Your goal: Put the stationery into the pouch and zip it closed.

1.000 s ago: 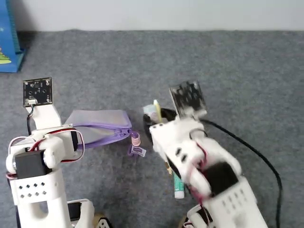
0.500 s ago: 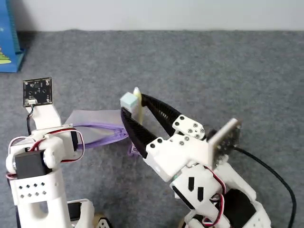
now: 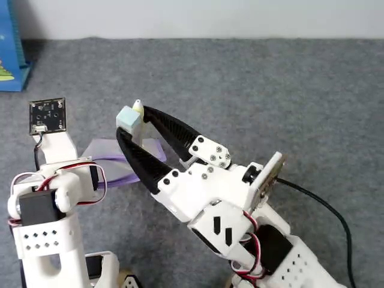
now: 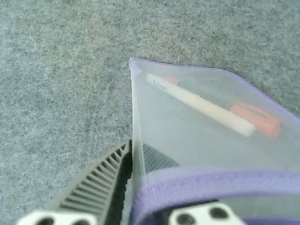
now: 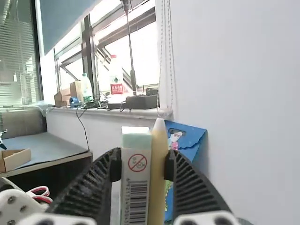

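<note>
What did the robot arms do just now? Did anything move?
The right gripper, shut on the eraser and a cream stick, rose off the table and swung left until it was above the pouch. The left gripper stayed clamped on the pouch's edge, and the pouch kept its place.

Right arm (image 3: 210, 198) outstretched, jaws clamped — left jaws seemingly pinching.
</note>
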